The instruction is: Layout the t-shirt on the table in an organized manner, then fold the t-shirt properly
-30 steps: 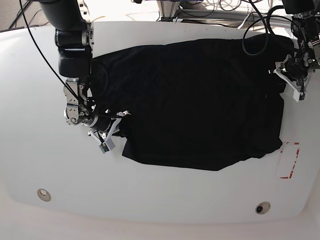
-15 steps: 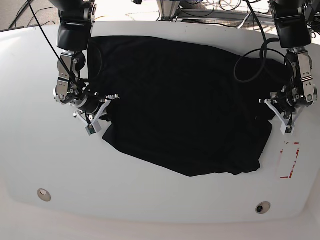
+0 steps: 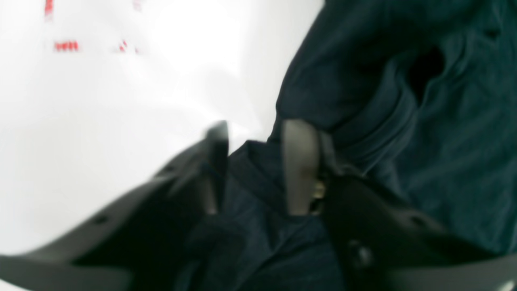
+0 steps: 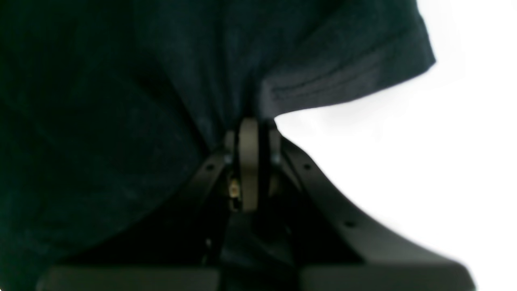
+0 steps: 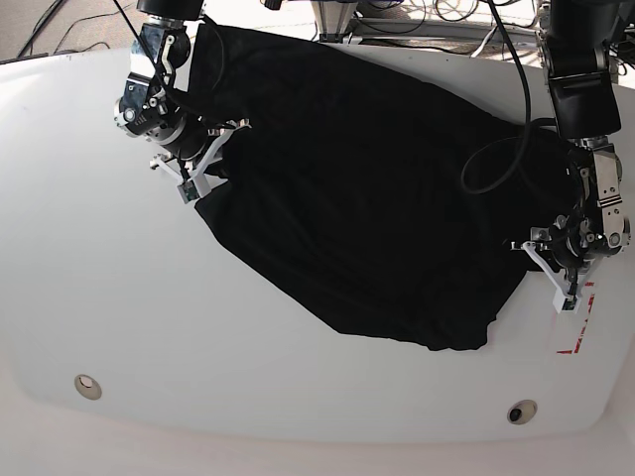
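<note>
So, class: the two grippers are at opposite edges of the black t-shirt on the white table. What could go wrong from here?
1. The left gripper has parted jaws with only a loose fold of the t-shirt between them; that side could slip free.
2. The right gripper pinches just a thin edge beside the sleeve hem, which may pull out.
3. The shirt lies skewed across the table, so it might end up crooked.

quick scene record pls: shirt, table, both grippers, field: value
t-shirt: black, spread slantwise, wrinkled, not folded
table: glossy white, red tape mark near the left gripper
right gripper: shut on the t-shirt by a sleeve hem, at the left corner
left gripper: jaws apart with cloth between them, grip unclear, at the t-shirt's edge
holes: two along the near edge, uncovered
</note>
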Controlling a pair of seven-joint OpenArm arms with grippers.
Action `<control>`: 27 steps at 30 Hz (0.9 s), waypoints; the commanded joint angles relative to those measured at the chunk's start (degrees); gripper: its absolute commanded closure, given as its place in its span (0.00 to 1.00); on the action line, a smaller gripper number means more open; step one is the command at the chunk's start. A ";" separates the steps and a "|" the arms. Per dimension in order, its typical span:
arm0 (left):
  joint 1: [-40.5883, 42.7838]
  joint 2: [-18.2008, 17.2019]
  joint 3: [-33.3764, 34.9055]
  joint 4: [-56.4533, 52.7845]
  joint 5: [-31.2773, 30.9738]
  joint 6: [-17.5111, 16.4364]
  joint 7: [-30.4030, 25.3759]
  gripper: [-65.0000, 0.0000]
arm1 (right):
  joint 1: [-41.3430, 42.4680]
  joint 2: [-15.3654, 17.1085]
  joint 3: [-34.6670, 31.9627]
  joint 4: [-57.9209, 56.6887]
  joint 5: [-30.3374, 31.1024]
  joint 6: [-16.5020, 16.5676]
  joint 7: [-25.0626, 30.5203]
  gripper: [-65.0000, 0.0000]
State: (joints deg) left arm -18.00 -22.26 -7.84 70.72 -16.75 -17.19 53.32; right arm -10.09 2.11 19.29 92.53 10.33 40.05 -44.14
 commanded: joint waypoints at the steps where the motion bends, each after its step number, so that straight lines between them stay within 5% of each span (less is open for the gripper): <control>1: -2.00 -0.90 0.58 1.24 -0.43 -3.07 0.00 0.51 | -2.26 -0.39 0.97 2.99 -2.72 -0.05 -4.34 0.99; 5: -3.41 -0.90 0.67 1.24 -0.43 -7.29 3.16 0.41 | -2.53 -0.22 0.97 5.53 -2.72 -0.05 -5.66 0.80; 11: -3.67 -0.99 -1.44 5.81 -0.52 -7.73 6.15 0.41 | -0.77 2.68 0.71 10.19 -2.55 -2.65 -5.75 0.32; 15: -1.74 -1.26 -3.81 10.03 -0.52 -7.73 8.35 0.40 | 2.39 4.97 -0.87 10.55 -2.55 -2.73 -5.84 0.10; 18: -0.51 -2.05 -5.40 13.02 -0.52 -7.73 10.28 0.40 | 5.47 6.46 -1.84 9.93 -2.55 -2.73 -5.84 0.03; 27: 7.41 -1.96 -10.93 26.64 -0.52 -7.82 16.26 0.40 | 17.69 8.57 -6.15 -0.97 -2.37 -2.56 -5.66 0.03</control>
State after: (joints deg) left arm -11.20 -23.40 -17.80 92.07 -16.73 -24.95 69.56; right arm 2.85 9.30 13.80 94.67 7.79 37.91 -51.07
